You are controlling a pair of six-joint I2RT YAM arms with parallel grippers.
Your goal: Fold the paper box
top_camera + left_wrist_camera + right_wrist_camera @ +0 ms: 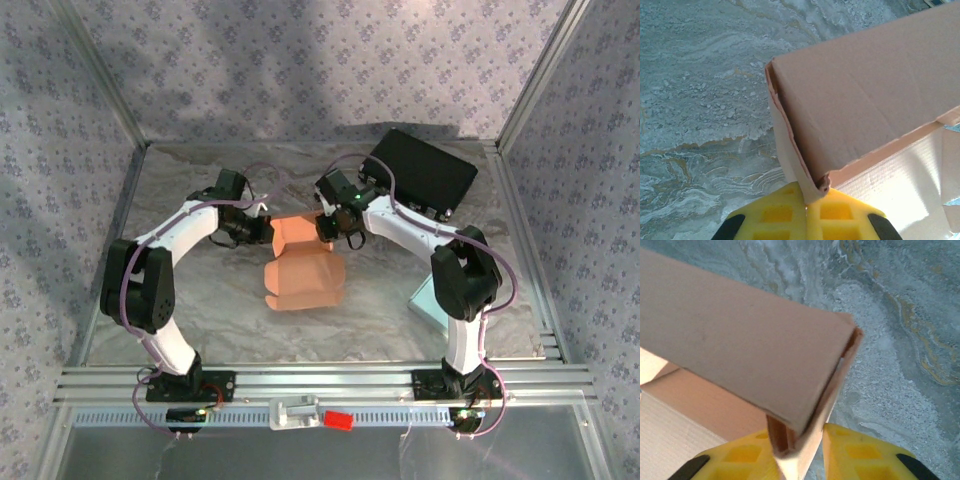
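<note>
The paper box (pixel 305 275) was set mid-table (pixel 380 320), open side toward the bases. Beyond it, its raised far wall ran left to right between the arms. The left gripper (pixel 805 200) was clamped on the left corner, and the right gripper (pixel 797 445) was closing on the doubled right corner.

Your wrist views crop the paper box (pixel 865 90); overhead, left gripper (pixel 267 229) and right gripper (pixel 323 227) fingertips too small to read.

Salmon-pink paper box (pixel 303 270), yellow-fingered left gripper (pixel 807 194), grey marbled table (pixel 200 300), black case (pixel 420 172).
</note>
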